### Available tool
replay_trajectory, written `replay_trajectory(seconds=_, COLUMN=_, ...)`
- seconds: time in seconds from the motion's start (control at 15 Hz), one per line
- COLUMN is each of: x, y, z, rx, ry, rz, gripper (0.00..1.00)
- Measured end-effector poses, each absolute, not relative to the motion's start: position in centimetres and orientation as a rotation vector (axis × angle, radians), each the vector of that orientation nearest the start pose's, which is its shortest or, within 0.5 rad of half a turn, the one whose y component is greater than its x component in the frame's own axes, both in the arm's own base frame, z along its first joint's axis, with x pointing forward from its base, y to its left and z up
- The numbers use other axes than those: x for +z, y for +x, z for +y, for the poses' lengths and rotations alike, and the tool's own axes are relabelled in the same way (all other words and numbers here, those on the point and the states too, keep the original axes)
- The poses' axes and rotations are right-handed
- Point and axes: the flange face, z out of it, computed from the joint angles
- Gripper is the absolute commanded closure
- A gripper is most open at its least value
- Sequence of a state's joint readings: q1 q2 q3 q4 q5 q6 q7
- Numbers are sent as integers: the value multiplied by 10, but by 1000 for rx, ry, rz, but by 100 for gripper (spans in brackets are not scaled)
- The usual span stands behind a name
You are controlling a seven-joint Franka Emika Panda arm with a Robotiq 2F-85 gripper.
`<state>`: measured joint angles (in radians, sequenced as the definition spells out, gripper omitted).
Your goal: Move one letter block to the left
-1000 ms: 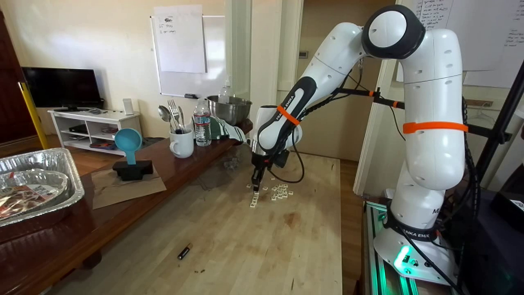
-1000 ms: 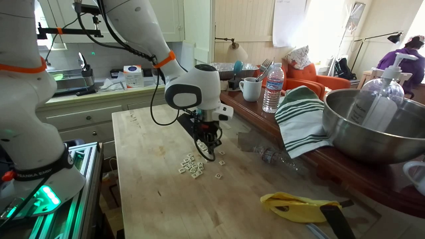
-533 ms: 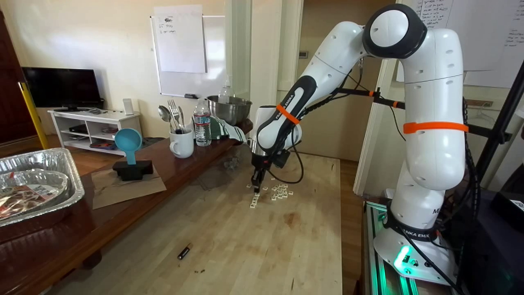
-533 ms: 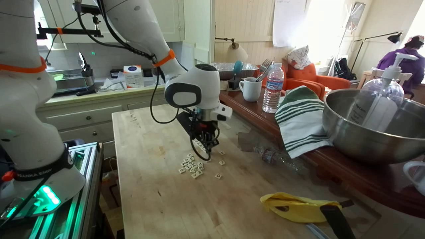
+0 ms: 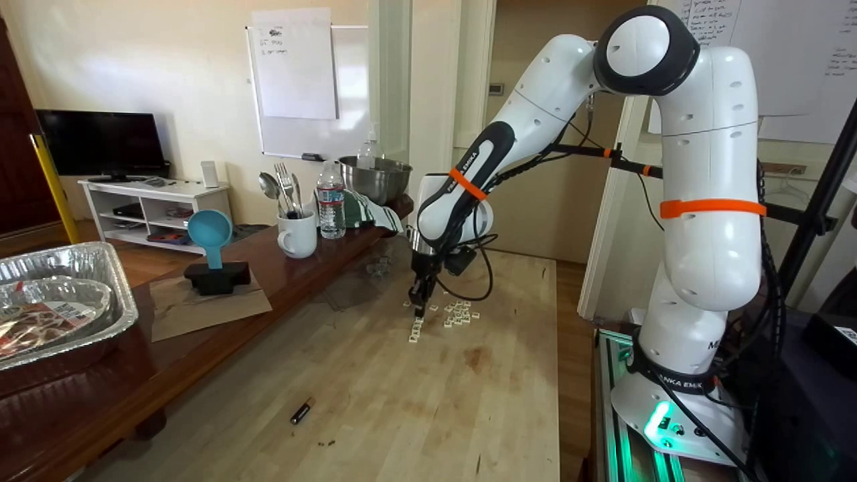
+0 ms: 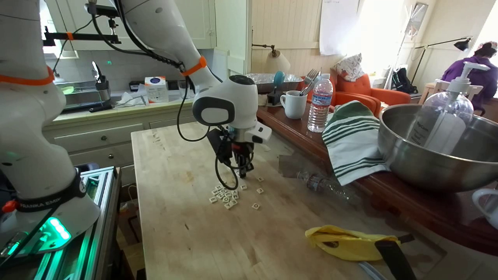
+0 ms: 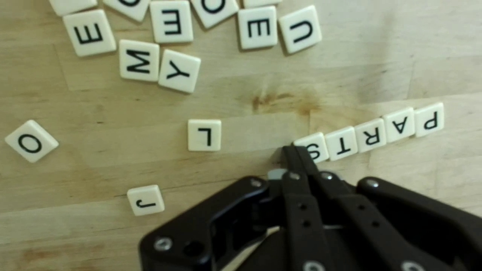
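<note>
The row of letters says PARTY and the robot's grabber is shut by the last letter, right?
Not quite: the wrist view shows the last tile is S, so the row spells PARTS. The gripper is indeed shut by that tile.

White arm (image 5: 646,50) in a high bend, forearm (image 5: 512,137) aslant, wrist (image 6: 237,99) low, black fingers (image 7: 293,160) downward, tight together

The claw (image 7: 295,149) partly hides the S block (image 7: 317,146).
</note>
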<state>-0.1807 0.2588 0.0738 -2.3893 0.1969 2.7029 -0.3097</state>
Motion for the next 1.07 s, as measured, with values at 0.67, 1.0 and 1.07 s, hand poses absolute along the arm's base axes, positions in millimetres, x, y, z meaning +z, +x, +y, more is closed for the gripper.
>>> replay_trajectory(seconds=0.67, x=216, y=503, z=-55, rx=-111, ry=-3033, rz=28, gripper=100)
replay_trajectory(seconds=1.0, x=226, y=498, z=-50, rx=-144, ry=-3039, rz=18, gripper=100)
replay_trajectory(seconds=1.07, x=229, y=497, z=-49, rx=-158, ry=-3041, rz=15, gripper=100)
